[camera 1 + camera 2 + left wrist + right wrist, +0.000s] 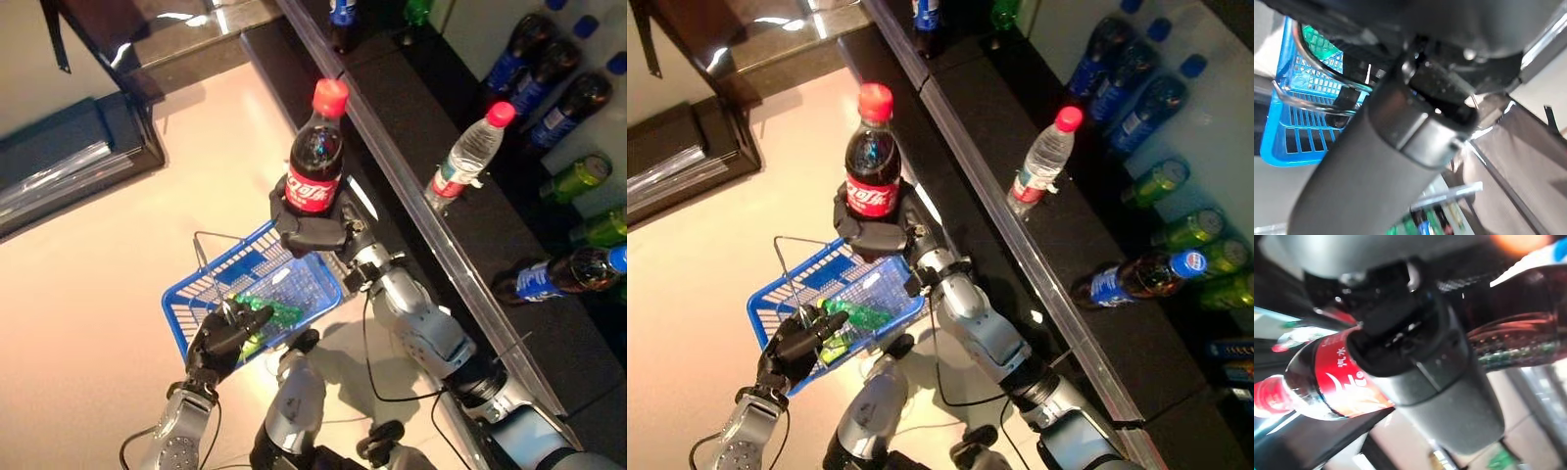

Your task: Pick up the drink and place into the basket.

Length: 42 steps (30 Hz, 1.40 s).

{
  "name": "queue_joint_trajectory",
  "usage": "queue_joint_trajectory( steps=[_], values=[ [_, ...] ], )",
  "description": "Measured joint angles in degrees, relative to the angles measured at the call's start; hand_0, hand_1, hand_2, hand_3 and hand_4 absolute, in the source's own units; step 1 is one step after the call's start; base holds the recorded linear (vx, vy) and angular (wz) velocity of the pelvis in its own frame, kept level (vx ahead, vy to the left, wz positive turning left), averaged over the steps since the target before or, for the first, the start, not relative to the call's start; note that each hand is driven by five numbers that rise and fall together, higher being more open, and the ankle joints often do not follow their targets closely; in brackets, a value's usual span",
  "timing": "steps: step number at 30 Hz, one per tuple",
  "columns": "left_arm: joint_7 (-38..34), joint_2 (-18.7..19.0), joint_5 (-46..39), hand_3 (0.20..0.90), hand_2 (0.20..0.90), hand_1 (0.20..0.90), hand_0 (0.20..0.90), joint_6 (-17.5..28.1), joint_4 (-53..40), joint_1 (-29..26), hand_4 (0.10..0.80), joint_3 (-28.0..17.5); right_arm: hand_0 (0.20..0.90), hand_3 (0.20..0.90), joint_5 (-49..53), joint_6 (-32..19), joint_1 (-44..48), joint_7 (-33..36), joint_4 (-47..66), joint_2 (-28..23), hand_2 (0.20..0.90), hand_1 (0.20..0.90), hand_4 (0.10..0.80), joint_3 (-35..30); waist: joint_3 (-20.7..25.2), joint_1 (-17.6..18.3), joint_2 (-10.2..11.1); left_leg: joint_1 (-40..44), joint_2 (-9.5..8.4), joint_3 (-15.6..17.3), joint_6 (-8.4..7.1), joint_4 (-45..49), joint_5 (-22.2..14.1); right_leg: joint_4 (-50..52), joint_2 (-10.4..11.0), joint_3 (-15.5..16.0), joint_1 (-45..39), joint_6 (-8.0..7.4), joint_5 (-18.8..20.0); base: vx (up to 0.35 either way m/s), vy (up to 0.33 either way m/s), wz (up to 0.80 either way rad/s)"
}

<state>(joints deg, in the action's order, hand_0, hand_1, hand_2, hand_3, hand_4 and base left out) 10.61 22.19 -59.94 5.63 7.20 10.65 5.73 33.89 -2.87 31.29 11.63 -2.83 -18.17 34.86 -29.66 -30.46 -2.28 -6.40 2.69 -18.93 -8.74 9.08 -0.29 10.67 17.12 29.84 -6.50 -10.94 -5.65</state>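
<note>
I stand in a shop: bottles lie in rows on a dark shelf, a blue basket nearby.

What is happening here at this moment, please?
The robot's right hand holds a dark cola bottle with a red cap upright, above the far side of a blue basket. The left hand grips the basket's wire handle. A green bottle already lies inside. More drinks, including a clear water bottle, remain on the dark shelf.
</note>
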Motion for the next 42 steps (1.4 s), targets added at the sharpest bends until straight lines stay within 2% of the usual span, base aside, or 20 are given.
queue_joint_trajectory(
  steps=[5, 12, 18, 21, 28, 32, 36, 39, 42],
  values=[
    [3.5, 2.5, 0.0, 0.200, 0.300, 0.300, 0.300, -0.4, -5.4, -0.1, 0.100, 0.3, 0.300, 0.200, 0.0, 1.4, 0.0, 0.0, -6.0, 0.1, 0.300, 0.300, 0.100, 2.2, 0.0, -1.0, 0.3, -1.0, -0.20, -1.9, -0.39, 0.0, 0.3, -0.2, -0.5, 0.9, -0.3, -0.01, -0.6, 0.016, -0.051, 0.19],
    [7.6, 4.2, 0.0, 0.200, 0.300, 0.300, 0.300, -2.3, -9.0, -1.6, 0.100, 0.4, 0.300, 0.200, -0.1, 1.8, -0.3, -0.1, -15.3, 2.4, 0.300, 0.300, 0.100, 4.5, 0.0, -1.9, 1.3, -1.5, -0.19, -2.3, -0.52, 0.0, 0.3, -0.3, -0.6, 1.3, -0.1, -0.06, -0.7, -0.003, -0.028, 0.03],
    [11.1, 8.3, -0.4, 0.200, 0.300, 0.300, 0.300, -4.8, -11.9, -1.8, 0.100, 0.4, 0.300, 0.200, -1.5, 1.5, -0.7, -0.1, -19.3, 3.5, 0.300, 0.300, 0.100, 4.5, 0.0, -2.6, 2.4, -2.8, -0.27, -2.6, -0.58, 0.0, 0.4, -0.9, -1.0, 1.3, 0.7, -0.06, -0.7, 0.007, -0.033, 0.03],
    [16.2, 9.8, -0.3, 0.200, 0.300, 0.300, 0.300, -5.9, -12.3, -1.8, 0.100, 0.4, 0.300, 0.200, -4.8, 1.1, -0.4, -0.2, -24.6, 5.7, 0.300, 0.300, 0.100, 4.4, 0.0, -2.7, 2.4, -2.8, -0.30, -2.6, -0.58, -0.1, 0.4, -1.0, -1.0, 1.3, 0.7, -0.08, -0.7, 0.004, 0.012, 0.00],
    [20.3, 15.1, 0.1, 0.200, 0.300, 0.300, 0.300, -8.5, -16.5, -1.9, 0.100, 1.3, 0.300, 0.200, -7.1, 2.6, -1.1, -0.8, -31.7, 6.9, 0.300, 0.300, 0.100, 5.6, 0.0, -2.7, 2.4, -2.9, -0.48, -2.7, -0.57, -0.1, 0.4, -0.9, -0.8, 1.3, 0.8, -0.21, -0.8, 0.001, 0.012, 0.00],
    [21.5, 16.5, 0.1, 0.200, 0.300, 0.300, 0.300, -10.1, -17.6, -2.0, 0.100, 2.9, 0.300, 0.200, -8.7, 5.9, -0.3, -1.6, -36.8, 7.7, 0.300, 0.300, 0.100, 5.5, 0.1, -2.9, 2.6, -3.7, -0.79, -3.0, -0.51, 0.0, 0.5, -0.9, -0.7, 1.3, 1.3, -0.34, -0.9, 0.031, -0.054, 0.05],
    [21.5, 16.7, 0.1, 0.200, 0.300, 0.300, 0.300, -12.1, -17.6, -2.8, 0.100, 4.9, 0.300, 0.200, -8.5, 11.4, 3.3, -3.2, -46.6, 10.4, 0.300, 0.300, 0.100, 5.1, 0.1, -3.6, 2.6, -3.9, -0.90, -3.1, -0.49, 0.0, 0.5, -0.9, -0.6, 1.3, 1.4, -0.45, -0.9, 0.012, -0.052, 0.01],
    [21.3, 16.7, 0.1, 0.200, 0.300, 0.300, 0.300, -13.2, -17.6, -4.2, 0.100, 6.8, 0.300, 0.200, -3.2, 14.9, 5.4, -4.8, -51.1, 11.1, 0.300, 0.300, 0.100, 3.0, 0.1, -4.1, 2.7, -3.9, -0.91, -3.4, -0.52, 0.0, 0.5, -1.0, -0.8, 1.3, 1.2, -0.51, -1.0, 0.032, -0.045, 0.05],
    [21.0, 16.7, 0.1, 0.200, 0.300, 0.300, 0.300, -14.8, -17.6, -5.4, 0.100, 6.9, 0.300, 0.200, -2.5, 16.2, 8.3, -7.3, -56.7, 12.4, 0.300, 0.300, 0.100, 1.2, 0.3, -4.1, 3.1, -3.7, -0.92, -3.7, -0.57, 0.1, 0.6, -1.1, -0.9, 1.4, 0.9, -0.48, -1.0, 0.041, -0.046, 0.04]
  ],
)
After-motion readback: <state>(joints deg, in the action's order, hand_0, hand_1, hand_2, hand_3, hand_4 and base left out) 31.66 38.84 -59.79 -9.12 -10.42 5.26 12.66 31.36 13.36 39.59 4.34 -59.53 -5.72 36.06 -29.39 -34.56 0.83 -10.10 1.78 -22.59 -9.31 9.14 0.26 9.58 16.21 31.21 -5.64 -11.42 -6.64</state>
